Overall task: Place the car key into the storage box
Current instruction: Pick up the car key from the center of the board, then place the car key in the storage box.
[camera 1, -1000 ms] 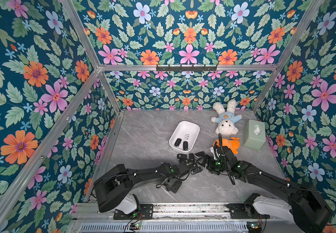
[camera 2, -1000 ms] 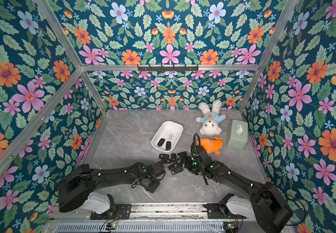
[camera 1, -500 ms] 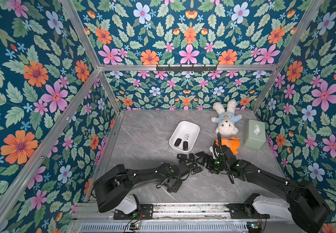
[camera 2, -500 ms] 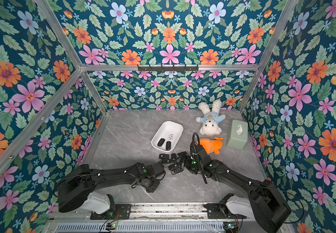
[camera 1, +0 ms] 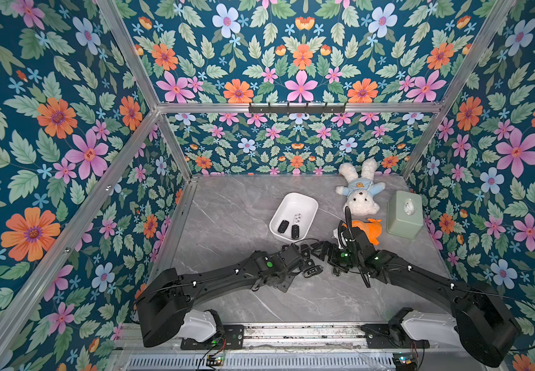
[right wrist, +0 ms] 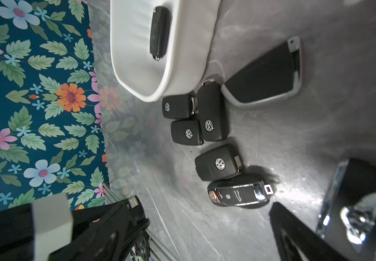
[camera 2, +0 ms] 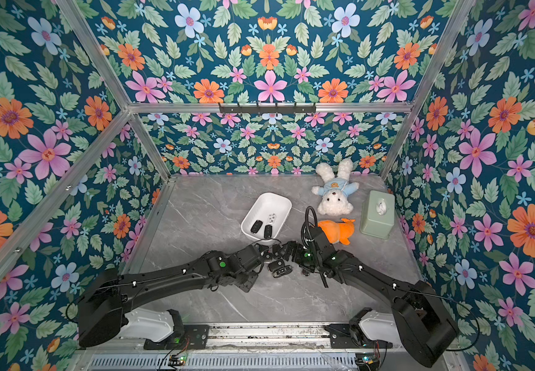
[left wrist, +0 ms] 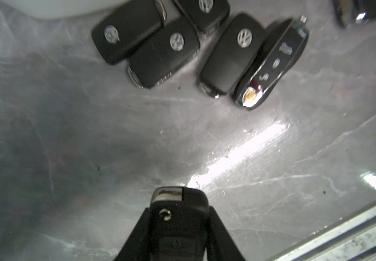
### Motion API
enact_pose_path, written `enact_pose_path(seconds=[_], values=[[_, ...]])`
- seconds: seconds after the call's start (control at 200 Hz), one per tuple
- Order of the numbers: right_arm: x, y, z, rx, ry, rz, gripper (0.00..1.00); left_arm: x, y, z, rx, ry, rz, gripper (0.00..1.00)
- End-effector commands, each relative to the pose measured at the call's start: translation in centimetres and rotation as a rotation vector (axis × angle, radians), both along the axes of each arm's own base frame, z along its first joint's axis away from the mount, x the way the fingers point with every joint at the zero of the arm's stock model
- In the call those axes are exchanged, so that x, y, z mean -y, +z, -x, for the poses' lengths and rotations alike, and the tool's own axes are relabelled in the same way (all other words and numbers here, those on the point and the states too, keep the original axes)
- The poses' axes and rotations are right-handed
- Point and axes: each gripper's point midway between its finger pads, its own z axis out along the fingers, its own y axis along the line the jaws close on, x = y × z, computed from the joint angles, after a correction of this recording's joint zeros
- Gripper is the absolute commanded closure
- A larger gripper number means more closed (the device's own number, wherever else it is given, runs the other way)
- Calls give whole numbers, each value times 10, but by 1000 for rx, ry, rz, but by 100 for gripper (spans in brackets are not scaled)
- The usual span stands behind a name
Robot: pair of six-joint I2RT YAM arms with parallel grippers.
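**Left gripper pinching a key near the box**

Over the last second the left gripper (left wrist: 179,210) has been drawing its jaws together, and they are now clamping a black key (left wrist: 178,228) by its sides. The left gripper has also shifted toward the box, while the right arm is sitting about where it was. The key's chrome-capped end is poking out past the fingertips (left wrist: 219,237). Whether it is touching the table (left wrist: 69,135) I cannot tell.

Ahead of it, more keys are lying flat. A bunch of three (left wrist: 164,52) is touching one another. A fourth key (left wrist: 232,54) is lying against a glossy key (left wrist: 273,63) with chrome trim.

The right gripper (right wrist: 208,211) is facing the left one across these keys, its jaws standing wide apart and holding nothing. A grey-edged key (right wrist: 266,74) is lying beyond the bunch.

The box (camera 1: 300,205) is sitting just beside the bunch, on its far side. It is holding two black keys (camera 1: 283,226) and a pale one (camera 1: 297,220). The clamped key is outside the box, near its closer end.

Farther out, on the right arm's side, an orange toy (camera 1: 370,229), a rabbit (camera 1: 359,192) and a green tissue box (camera 1: 402,215) are resting on the table.
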Motion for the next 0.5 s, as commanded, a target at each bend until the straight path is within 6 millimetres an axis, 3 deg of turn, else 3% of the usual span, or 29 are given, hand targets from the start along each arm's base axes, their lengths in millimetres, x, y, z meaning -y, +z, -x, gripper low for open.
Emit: enact_pose_path(seconds=[0.0,0.17,0.495], values=[[5,5,-12,40,5,17,1,1,21,-25,90,5,-7,71],[13,11,-25,66,1,32,1,13,57,-66,161,58,101,72],[19,15,-30,115,-23,36,1,39,125,-175,308,162,316,72]])
